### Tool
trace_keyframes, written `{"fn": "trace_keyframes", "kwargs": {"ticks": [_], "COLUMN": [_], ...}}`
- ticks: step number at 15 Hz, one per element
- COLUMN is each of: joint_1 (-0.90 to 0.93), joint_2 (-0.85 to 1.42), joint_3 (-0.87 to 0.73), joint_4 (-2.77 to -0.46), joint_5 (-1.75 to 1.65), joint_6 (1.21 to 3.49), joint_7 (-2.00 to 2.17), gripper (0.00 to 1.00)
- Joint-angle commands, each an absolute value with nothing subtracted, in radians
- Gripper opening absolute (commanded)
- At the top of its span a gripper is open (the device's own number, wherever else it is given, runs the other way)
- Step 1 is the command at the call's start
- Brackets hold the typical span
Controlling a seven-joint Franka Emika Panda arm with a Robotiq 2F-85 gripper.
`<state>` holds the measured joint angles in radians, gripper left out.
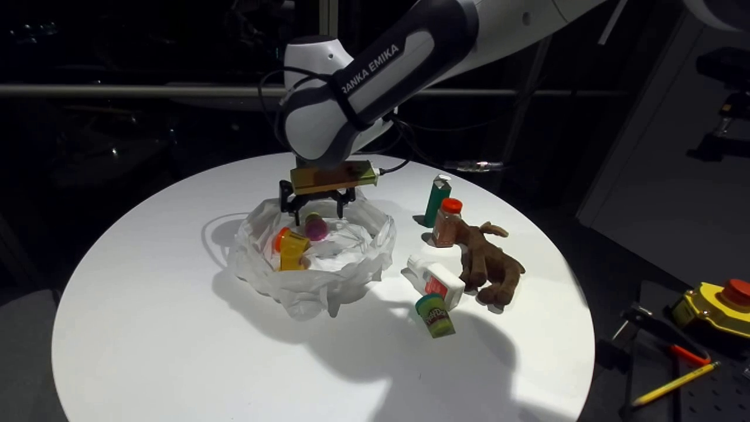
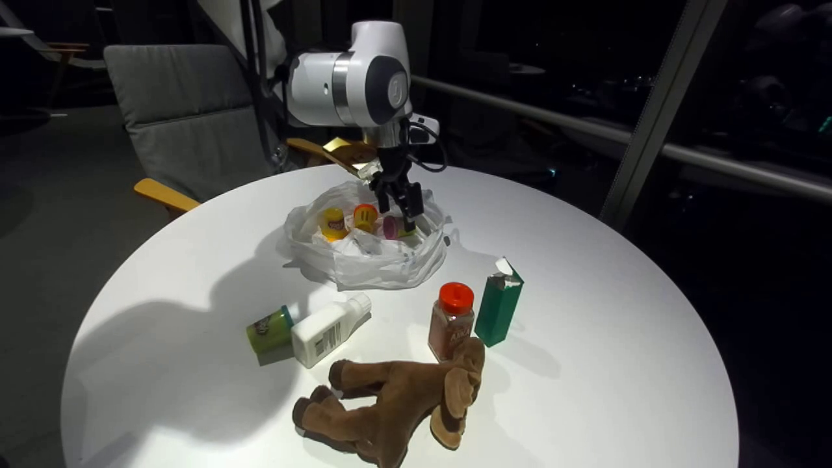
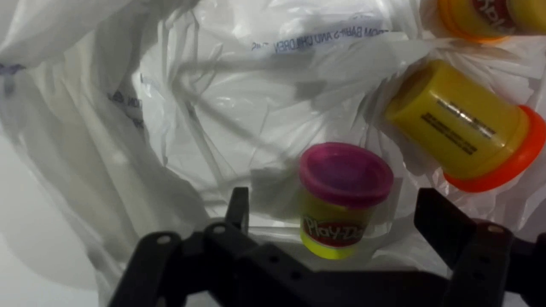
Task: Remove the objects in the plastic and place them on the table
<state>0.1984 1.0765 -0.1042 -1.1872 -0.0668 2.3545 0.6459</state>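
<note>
The crinkly plastic [image 1: 316, 287] sits bowl-shaped on the white table [image 1: 193, 351], with three tubs inside. My gripper [image 3: 333, 194] is open over it, its black fingers [image 3: 238, 209] on either side of a purple-lidded tub [image 3: 335, 232] without visible contact. Right of it in the wrist view lies a yellow tub with a red-orange lid [image 3: 458, 123]; another yellow tub [image 3: 495, 19] is cut off at the corner. Outside the plastic are a brown plush animal [image 2: 403, 403], a red-capped jar [image 2: 451, 328], a green carton [image 2: 499, 309], a white bottle [image 2: 322, 337] and a green tub [image 2: 270, 331].
A grey chair [image 2: 185, 110] with wooden arms stands behind the table. Beyond its edge in an exterior view are a yellow box with a red button [image 1: 718, 310] and a yellow pencil [image 1: 674, 384]. The plastic's raised walls surround the gripper's fingertips.
</note>
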Motion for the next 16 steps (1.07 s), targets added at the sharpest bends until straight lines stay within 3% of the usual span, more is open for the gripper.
{"fn": "trace_keyframes", "kwargs": {"ticks": [1,2,3,5,11,16], "joint_1": [0.196,0.194,0.192,0.194,0.193,0.199], "joint_2": [1.15,1.163,1.169,1.176,1.156,1.058], "joint_3": [-0.118,-0.119,-0.116,-0.115,-0.104,-0.095], "joint_4": [-1.063,-1.046,-1.035,-1.021,-1.029,-1.143], "joint_5": [-0.053,-0.052,-0.049,-0.05,-0.042,-0.025], "joint_6": [2.308,2.3,2.292,2.282,2.27,2.3], "joint_7": [0.641,0.64,0.639,0.641,0.642,0.646], "gripper": [1.0,0.95,0.73,0.7,0.22,0.19]}}
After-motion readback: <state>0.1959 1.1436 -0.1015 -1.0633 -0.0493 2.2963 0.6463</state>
